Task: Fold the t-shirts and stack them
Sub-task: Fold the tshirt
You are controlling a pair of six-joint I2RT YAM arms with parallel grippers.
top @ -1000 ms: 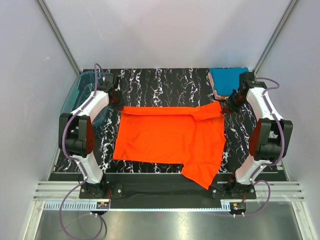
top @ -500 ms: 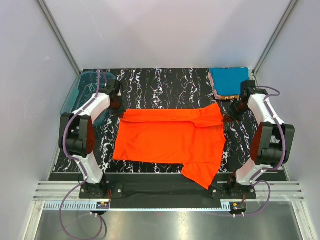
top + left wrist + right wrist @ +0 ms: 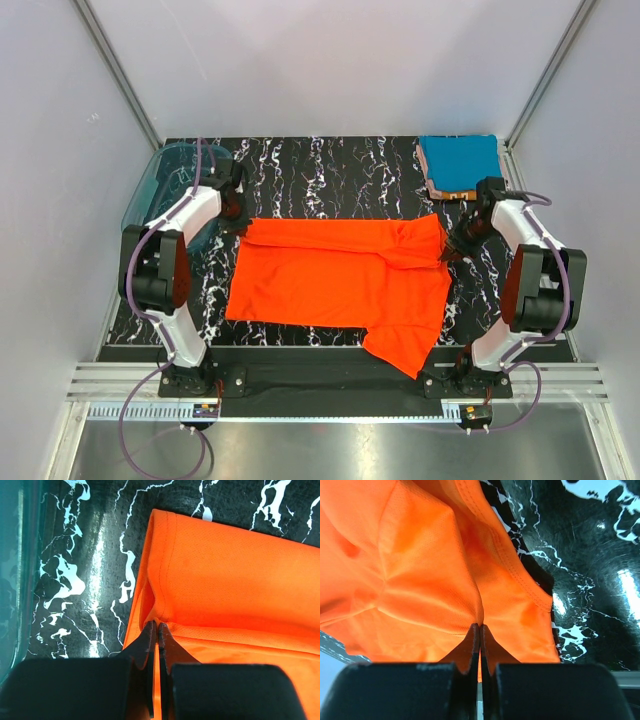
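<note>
Far left: translucent teal tub (image 3: 148, 192), untouched, not involved. Left gripper (image 3: 240, 222) is clamped on the far-left corner of the orange-red t-shirt (image 3: 340, 285); the wrist view shows the fingers pinched tight on the hem, cloth bunched at the tips. It has crept only slightly toward the near side over the last second. The shirt lies spread on the black marble table (image 3: 320, 165), with its far edge now doubled over into a strip that is wider than a second ago. One sleeve hangs toward the near-right edge. Right gripper (image 3: 447, 252) is likewise closed on the far-right corner, fabric pinched between the tips in its wrist view. It moved more, coming away from the folded teal t-shirt (image 3: 458, 160) toward the near side and dragging the edge with it. Under the teal one, a pinkish-orange edge (image 3: 452, 193) of another shirt shows. Judgement: first lengthwise fold is underway, far edge being carried over the body; stacking is not yet started for this shirt.
</note>
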